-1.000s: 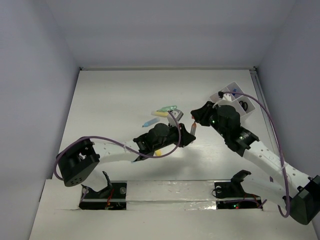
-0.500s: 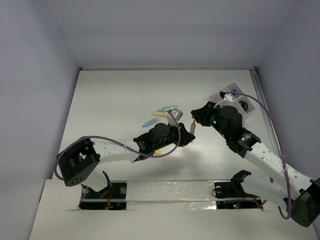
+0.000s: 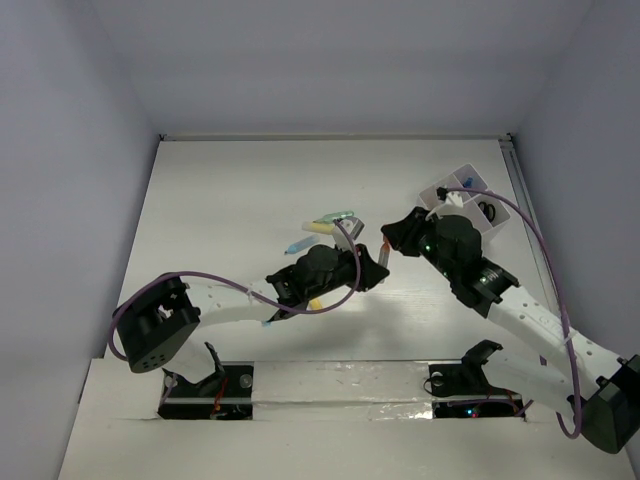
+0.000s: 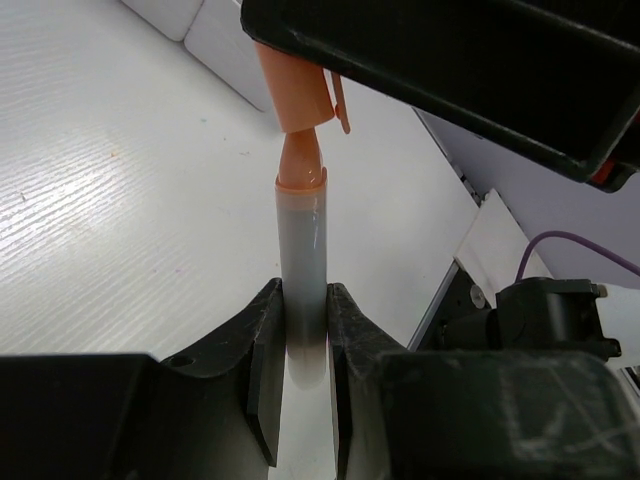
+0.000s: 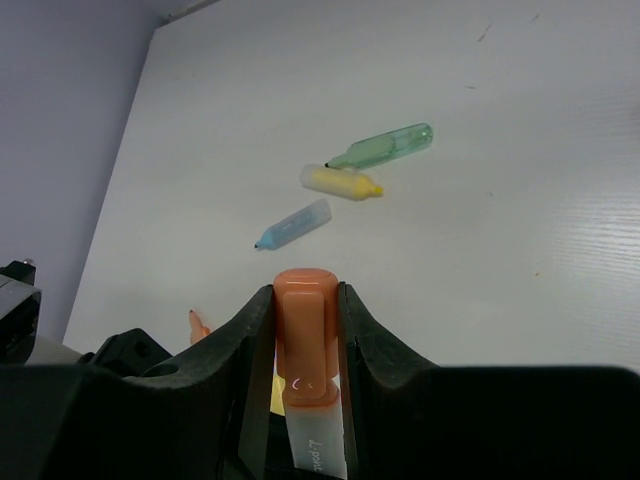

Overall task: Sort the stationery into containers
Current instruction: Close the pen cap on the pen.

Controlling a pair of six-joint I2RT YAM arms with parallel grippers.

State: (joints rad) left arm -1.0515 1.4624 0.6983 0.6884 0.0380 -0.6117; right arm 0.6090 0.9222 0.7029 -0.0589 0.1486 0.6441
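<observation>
We see a white table [image 3: 220, 220] with a faint wood-grain texture that shows best in the two wrist views. It is enclosed by plain pale lavender-grey walls: a back wall [image 3: 340, 60], a left wall [image 3: 60, 200] and a right wall [image 3: 590, 120]. A thin metal rail [image 3: 520, 185] runs along the table's right edge where it meets the right wall. At the near edge we find a raised white board [image 3: 340, 375] with a dark rectangular cutout towards each end, one on the left [image 3: 240, 385] and one on the right [image 3: 440, 382]. A glossy strip of tape [image 3: 340, 402] runs along the board between them. In the right wrist view a few small dark specks [image 5: 483, 33] mark the tabletop.
</observation>
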